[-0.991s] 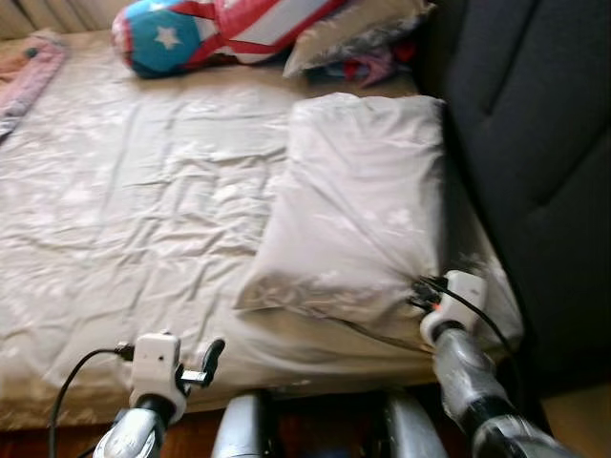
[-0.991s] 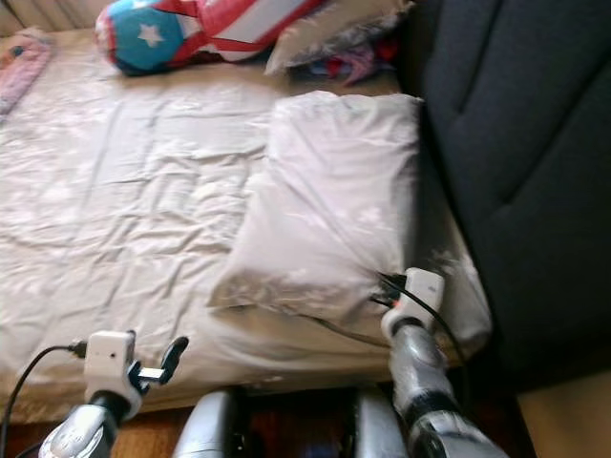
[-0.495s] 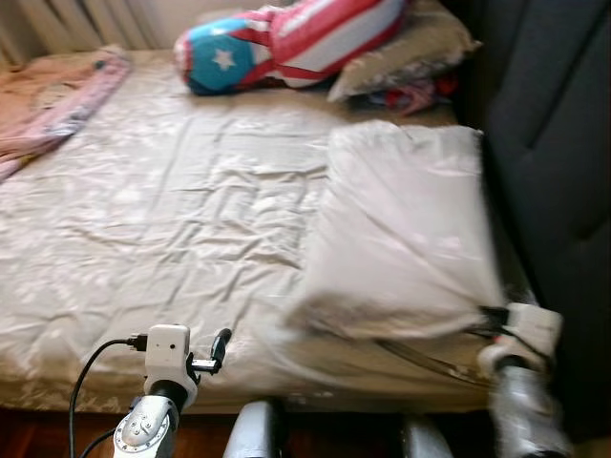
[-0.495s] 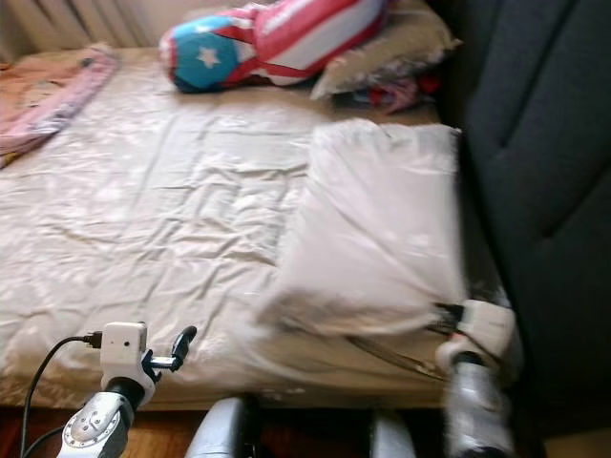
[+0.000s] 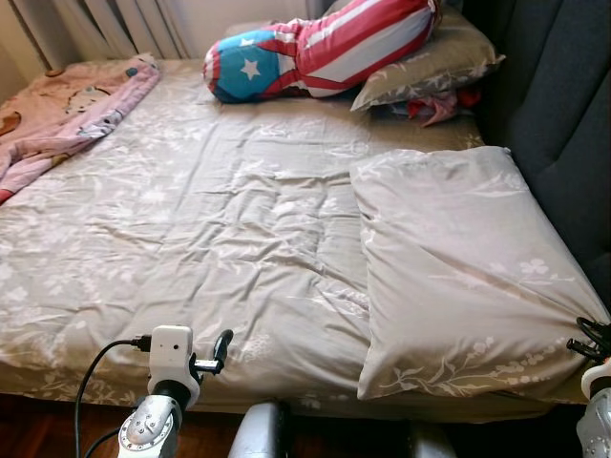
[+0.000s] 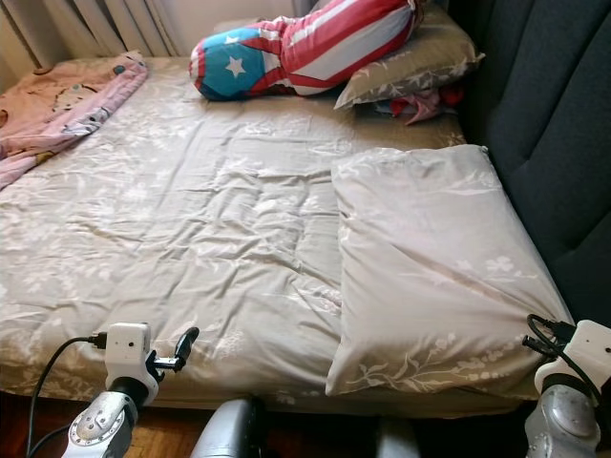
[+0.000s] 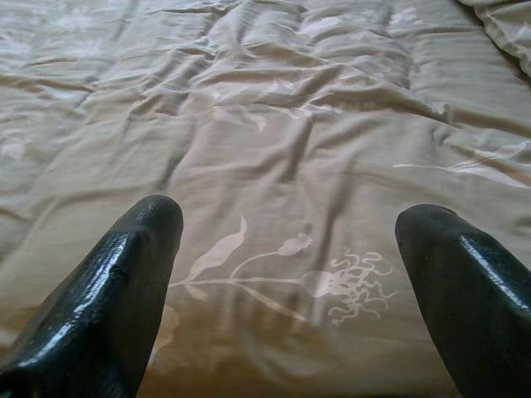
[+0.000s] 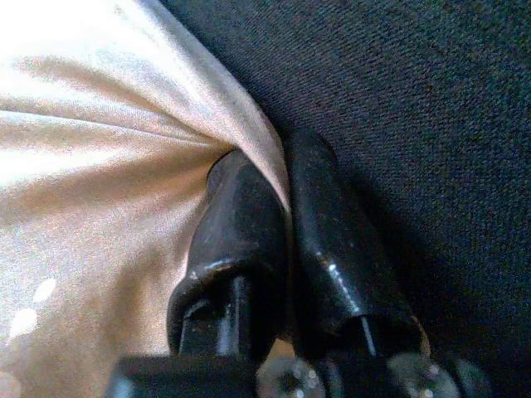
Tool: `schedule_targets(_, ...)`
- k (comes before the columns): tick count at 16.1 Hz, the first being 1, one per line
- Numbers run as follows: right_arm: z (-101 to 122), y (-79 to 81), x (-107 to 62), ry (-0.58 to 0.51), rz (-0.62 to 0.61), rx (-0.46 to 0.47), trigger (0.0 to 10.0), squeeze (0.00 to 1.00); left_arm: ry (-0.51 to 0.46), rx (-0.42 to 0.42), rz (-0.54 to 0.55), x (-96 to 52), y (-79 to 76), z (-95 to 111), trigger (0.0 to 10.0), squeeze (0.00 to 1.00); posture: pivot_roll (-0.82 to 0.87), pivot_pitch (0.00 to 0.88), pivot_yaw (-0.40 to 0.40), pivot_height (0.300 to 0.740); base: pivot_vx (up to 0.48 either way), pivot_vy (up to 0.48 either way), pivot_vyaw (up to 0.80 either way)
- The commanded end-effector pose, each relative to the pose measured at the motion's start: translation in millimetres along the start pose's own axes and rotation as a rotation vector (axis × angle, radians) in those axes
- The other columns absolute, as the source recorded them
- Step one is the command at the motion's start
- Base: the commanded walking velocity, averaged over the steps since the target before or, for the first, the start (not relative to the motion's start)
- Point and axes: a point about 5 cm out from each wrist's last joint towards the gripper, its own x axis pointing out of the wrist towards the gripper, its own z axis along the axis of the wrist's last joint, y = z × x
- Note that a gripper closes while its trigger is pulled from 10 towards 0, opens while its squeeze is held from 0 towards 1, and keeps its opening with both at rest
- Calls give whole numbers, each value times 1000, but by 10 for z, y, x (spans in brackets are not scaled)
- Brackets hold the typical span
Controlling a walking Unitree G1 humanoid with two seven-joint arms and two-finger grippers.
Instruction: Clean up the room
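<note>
Dragged toward the dark headboard (image 5: 563, 86), the grey pillow (image 5: 449, 267) lies at the bed's (image 5: 191, 239) right side. Left gripper (image 7: 290, 290): jaws spread over the sheet. Right gripper (image 8: 278, 249): jaws pinching its corner; thin fabric could probably slip.

Swung wide and pulled back from the headboard (image 5: 563, 86), so took in far more of the bed (image 5: 191, 219) away from it. Brought in more of the pink blanket (image 5: 67, 114) and curtain (image 5: 124, 24) at the corner farthest from the headboard. Lost the blur of half a second ago. Drew the pillow (image 5: 449, 277) flatter and tauter alongside the headboard, creases running to the corner pinched in the right hand (image 8: 284, 178), now higher and closer beside the headboard.
</note>
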Motion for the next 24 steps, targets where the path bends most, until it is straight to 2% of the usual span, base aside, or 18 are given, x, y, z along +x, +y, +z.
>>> schedule_targets(1,9,-156,-28,0,-84,41,1176,0,15,32,2,-13,44,-31,10000,0,-62,60,51,626,0,0,0)
schedule_targets(2,-35,-69,-45,24,-45,57,10000,0,14,34,2,-15,48,-34,10000,0,-61,61,52,626,0,0,0)
schedule_targets(3,-101,118,-83,48,42,25,10000,0,16,36,2,-19,57,-39,10000,0,-58,60,54,626,0,0,0)
schedule_targets(5,-139,216,-102,43,67,-43,10000,0,19,38,2,-28,62,-48,10000,0,-54,58,52,626,0,0,0)
schedule_targets(6,-128,263,-112,37,74,-11,10000,0,19,38,4,-31,64,-52,10000,0,-50,58,51,626,0,0,0)
schedule_targets(7,-100,308,-115,23,91,9,10000,137,19,38,6,-31,64,-52,10000,0,-50,58,49,626,0,0,0)
schedule_targets(8,-85,326,-111,19,94,5,10000,616,18,38,6,-31,62,-52,10000,0,-50,58,49,626,0,0,0)
schedule_targets(9,-66,335,-106,16,95,-1,10000,1000,18,38,7,-30,58,-54,10000,0,-50,59,48,626,0,0,0)
schedule_targets(11,38,359,-79,-44,101,-42,10000,1000,17,33,4,-34,34,-56,10000,0,-52,52,46,626,0,0,0)
schedule_targets(13,183,490,-102,-145,173,-47,10000,1000,17,30,2,-27,22,-57,10000,0,-53,44,46,626,0,0,0)
schedule_targets(14,188,594,-135,-158,235,-52,10000,365,19,28,2,-19,17,-61,10000,0,-54,44,47,626,0,0,0)
schedule_targets(15,146,657,-161,-144,271,-53,10000,0,22,25,0,-14,7,-70,10000,0,-55,42,46,626,0,0,0)
schedule_targets(18,-261,880,-337,9,393,-81,10000,0,76,-13,5,1,-24,-203,10000,0,-64,28,41,626,0,0,0)
schedule_targets(19,-420,917,-410,59,423,-128,10000,0,93,-21,10,-3,-26,-244,10000,0,-63,24,38,626,0,0,0)
schedule_targets(20,-635,931,-502,128,450,-213,10000,0,115,-29,16,-10,-30,-301,10000,0,-62,21,33,626,0,0,0)
schedule_targets(21,-862,870,-579,217,440,-304,10000,0,145,-32,21,-28,-23,-371,10000,0,-62,18,31,626,0,0,0)
schedule_targets(23,-1200,753,-733,376,427,-293,10000,0,202,-54,50,-63,-4,-499,10000,0,-58,10,24,646,0,0,0)
schedule_targets(24,-1270,739,-775,407,437,-318,10000,0,221,-55,55,-76,1,-540,10000,0,-58,10,23,651,0,0,0)
